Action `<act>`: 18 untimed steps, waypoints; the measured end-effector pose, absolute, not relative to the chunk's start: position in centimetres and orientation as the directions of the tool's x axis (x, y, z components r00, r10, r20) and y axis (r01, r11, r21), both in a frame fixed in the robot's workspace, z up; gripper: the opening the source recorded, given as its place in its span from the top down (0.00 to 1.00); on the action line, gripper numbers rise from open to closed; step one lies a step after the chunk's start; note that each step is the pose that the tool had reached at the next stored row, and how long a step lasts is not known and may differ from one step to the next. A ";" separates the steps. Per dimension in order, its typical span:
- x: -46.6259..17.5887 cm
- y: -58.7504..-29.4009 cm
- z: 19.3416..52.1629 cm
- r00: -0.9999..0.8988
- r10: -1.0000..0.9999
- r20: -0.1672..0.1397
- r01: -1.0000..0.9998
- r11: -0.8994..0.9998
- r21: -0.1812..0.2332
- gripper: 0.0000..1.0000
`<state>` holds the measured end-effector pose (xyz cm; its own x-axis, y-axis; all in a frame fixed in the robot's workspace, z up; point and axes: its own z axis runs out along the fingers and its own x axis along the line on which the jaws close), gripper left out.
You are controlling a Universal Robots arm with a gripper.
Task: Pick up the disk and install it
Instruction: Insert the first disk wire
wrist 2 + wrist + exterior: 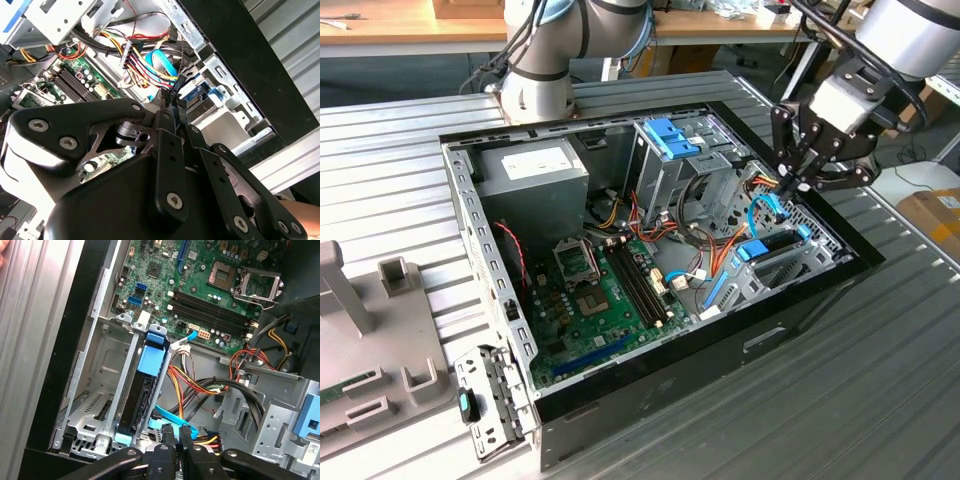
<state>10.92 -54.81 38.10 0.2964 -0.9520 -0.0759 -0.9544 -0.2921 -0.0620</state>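
The disk point(146, 390), dark with bright blue side rails and a blue end tab, lies in the silver drive bay point(102, 405) at the front corner of the open computer case. In the exterior view the disk point(772, 247) is at the right side of the case. My gripper point(790, 186) hangs just above the disk's far end, among the wires. In both wrist views its black fingertips point(167, 436) stand close together, shut, beside a thin blue cable point(167, 419) and a black connector point(175, 92). They are off the disk.
The motherboard point(605, 290) covers part of the case floor. A tall silver drive cage with a blue clip point(672, 140) stands at the back. Orange, red and yellow wire bundles point(192, 385) crowd the space beside the bay. The black case wall point(800, 310) borders the bay.
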 end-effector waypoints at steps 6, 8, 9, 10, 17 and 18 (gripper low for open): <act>11.6 -54.8 38.1 0.293 -0.953 -0.076 -0.955 -0.289 -0.062 0.84; 11.9 -54.9 38.1 0.293 -0.953 -0.076 -0.956 -0.288 -0.061 0.84; 12.0 -55.0 38.1 0.292 -0.953 -0.076 -0.956 -0.288 -0.061 0.84; 12.1 -55.3 38.1 0.292 -0.953 -0.076 -0.956 -0.288 -0.061 0.84; 12.3 -56.2 38.0 0.282 -0.956 -0.076 -0.959 -0.278 -0.060 0.84; 12.3 -56.2 38.0 0.282 -0.956 -0.076 -0.959 -0.278 -0.060 0.84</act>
